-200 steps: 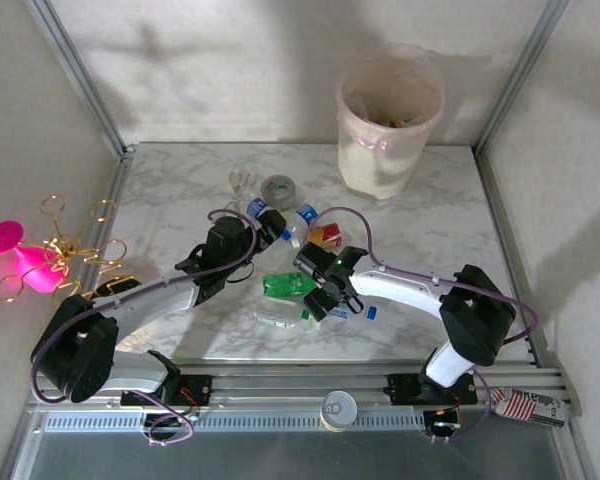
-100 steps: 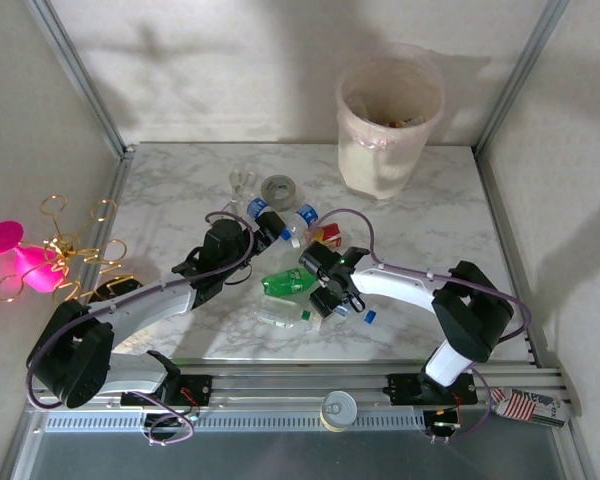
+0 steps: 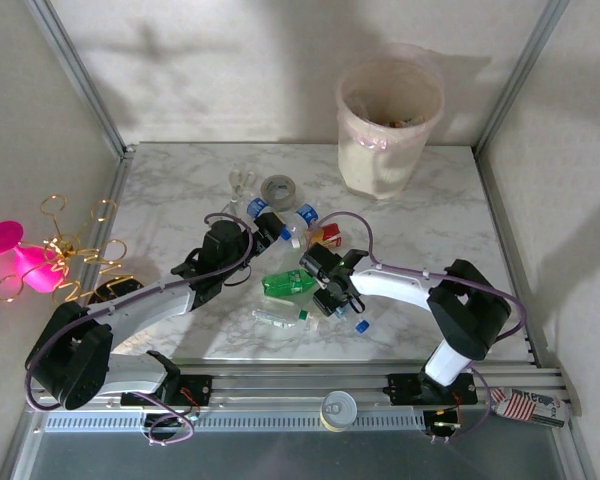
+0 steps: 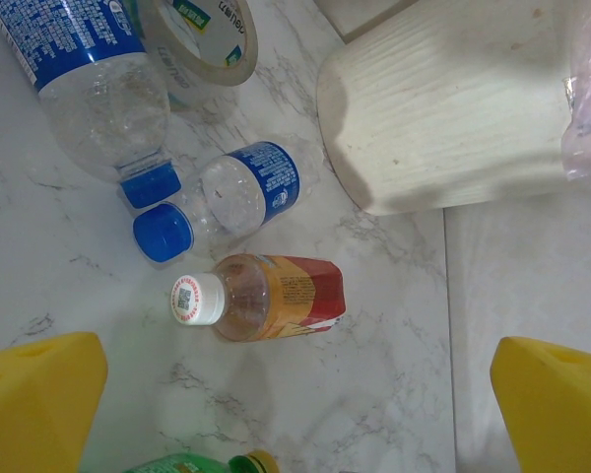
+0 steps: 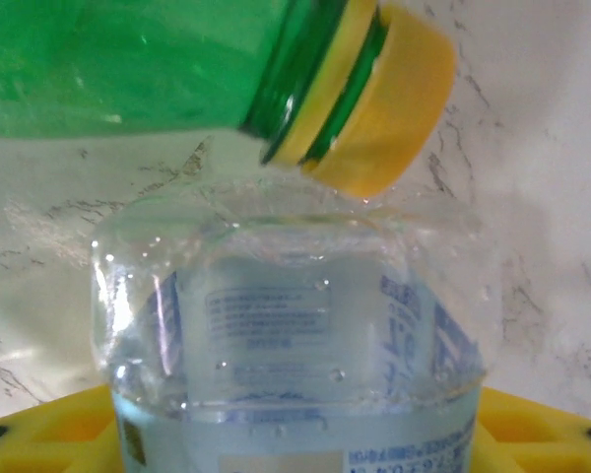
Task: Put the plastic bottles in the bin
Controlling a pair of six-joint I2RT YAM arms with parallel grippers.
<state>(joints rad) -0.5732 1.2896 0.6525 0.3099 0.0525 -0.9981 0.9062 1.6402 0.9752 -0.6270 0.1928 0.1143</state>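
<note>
Several plastic bottles lie mid-table: two clear ones with blue caps (image 3: 302,217), one with an orange-red label (image 3: 326,236), a green one (image 3: 286,285) and a clear one (image 3: 278,318). My right gripper (image 3: 332,303) is closing on a clear blue-labelled bottle (image 5: 295,335), whose blue cap (image 3: 361,325) sticks out toward the near edge. The green bottle's yellow cap (image 5: 389,99) lies just beyond it. My left gripper (image 3: 263,232) hangs open above the orange-red-labelled bottle (image 4: 276,296), its yellow fingers (image 4: 39,404) wide apart. The cream bin (image 3: 388,120) stands at the far right.
A grey tape roll (image 3: 278,190) lies behind the bottles, and it sits beside a large blue-labelled bottle (image 4: 89,69) in the left wrist view. The bin's base (image 4: 443,108) is close ahead of the left gripper. Aluminium frame posts edge the marble table (image 3: 170,200).
My right gripper has narrowed round the clear bottle, and the bottle's blue cap has swung toward the near edge. The left arm has hardly moved and stays open.
</note>
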